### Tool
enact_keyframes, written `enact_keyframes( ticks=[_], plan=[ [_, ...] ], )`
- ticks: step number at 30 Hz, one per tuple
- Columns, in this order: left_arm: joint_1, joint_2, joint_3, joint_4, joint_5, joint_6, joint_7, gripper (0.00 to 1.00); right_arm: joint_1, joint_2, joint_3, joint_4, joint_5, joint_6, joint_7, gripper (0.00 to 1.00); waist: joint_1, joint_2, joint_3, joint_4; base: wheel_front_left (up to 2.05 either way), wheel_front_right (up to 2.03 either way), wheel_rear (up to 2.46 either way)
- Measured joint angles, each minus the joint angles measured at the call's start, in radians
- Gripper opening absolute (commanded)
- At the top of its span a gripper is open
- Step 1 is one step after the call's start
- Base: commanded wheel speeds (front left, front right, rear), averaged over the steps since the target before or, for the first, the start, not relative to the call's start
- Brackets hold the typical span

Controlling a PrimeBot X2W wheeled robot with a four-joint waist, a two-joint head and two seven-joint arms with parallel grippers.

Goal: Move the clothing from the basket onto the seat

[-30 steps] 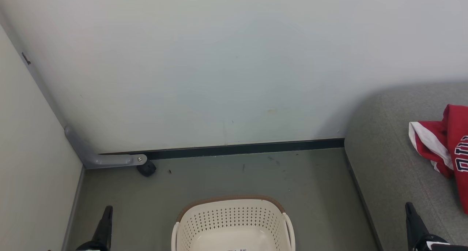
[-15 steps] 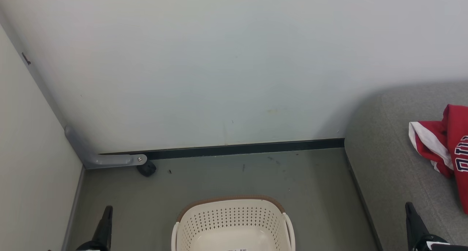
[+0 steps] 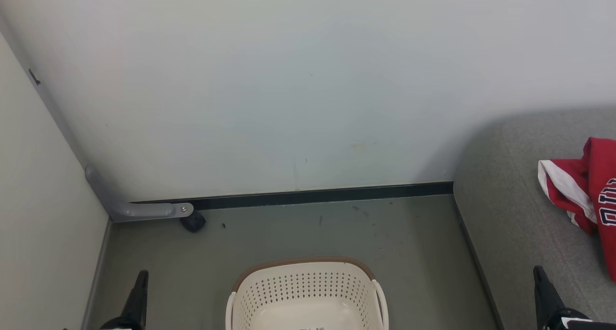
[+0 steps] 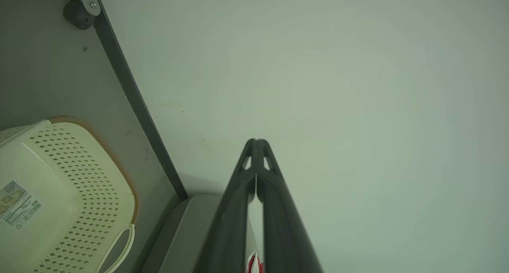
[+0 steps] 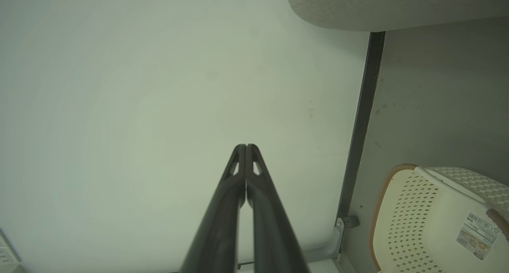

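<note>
Clothing (image 3: 589, 195) in red and white lies bunched on the grey seat (image 3: 510, 224) at the robot's right, one piece showing a broad white stripe and the other dark lettering edged in white, cut off by the picture's edge.

Nearest of all are the two tools. The right tool (image 3: 538, 270) points up in front of the seat's near part, clear of the clothing. The left tool (image 3: 143, 273) points up over the floor (image 3: 298, 234) on the far side of the basket. Seen along their own lengths, each tool is clenched, its two dark fingers pressed together at the tips with nothing between them.

Between the tools, on the floor, stands the cream basket (image 3: 308, 286) with its brown rim and perforated walls. Its pale bottom is bare apart from a printed label (image 5: 475, 235) stuck flat to it. The basket is near the seat but not touching it, with a strip of floor between.

Past the basket the grey-green floor runs back to a dark skirting strip (image 3: 313, 195), marked here and there with small scuffs. At the left corner a grey metal bracket (image 3: 139, 209) bends down from the side wall (image 3: 43, 200) to the floor, and a small black caster (image 3: 193, 222) sits just beside its end. Behind everything rises the plain pale wall (image 3: 288, 80), with the seat's rounded far corner set against it.
</note>
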Motion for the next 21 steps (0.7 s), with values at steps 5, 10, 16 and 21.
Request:
enact_keyframes(
  ticks=[5,10,16,21],
  plan=[
    [0.0,0.0,0.0,0.0,0.0,0.0,0.0,0.0,0.0,0.0,0.0,0.0,0.0,0.0,0.0,0.0,-0.0001,0.0,0.0,0.0,0.0,0.0,0.0],
    [0.0,0.0,0.0,0.0,0.0,0.0,0.0,0.0,0.0,0.0,0.0,0.0,0.0,0.0,0.0,0.0,-0.0001,0.0,0.0,0.0,0.0,0.0,0.0],
    [0.0,0.0,0.0,0.0,0.0,0.0,0.0,0.0,0.0,0.0,0.0,0.0,0.0,0.0,0.0,0.0,-0.0001,0.0,0.0,0.0,0.0,0.0,0.0],
    [0.0,0.0,0.0,0.0,0.0,0.0,0.0,0.0,0.0,0.0,0.0,0.0,0.0,0.0,0.0,0.0,-0.0001,0.0,0.0,0.0,0.0,0.0,0.0]
  ],
)
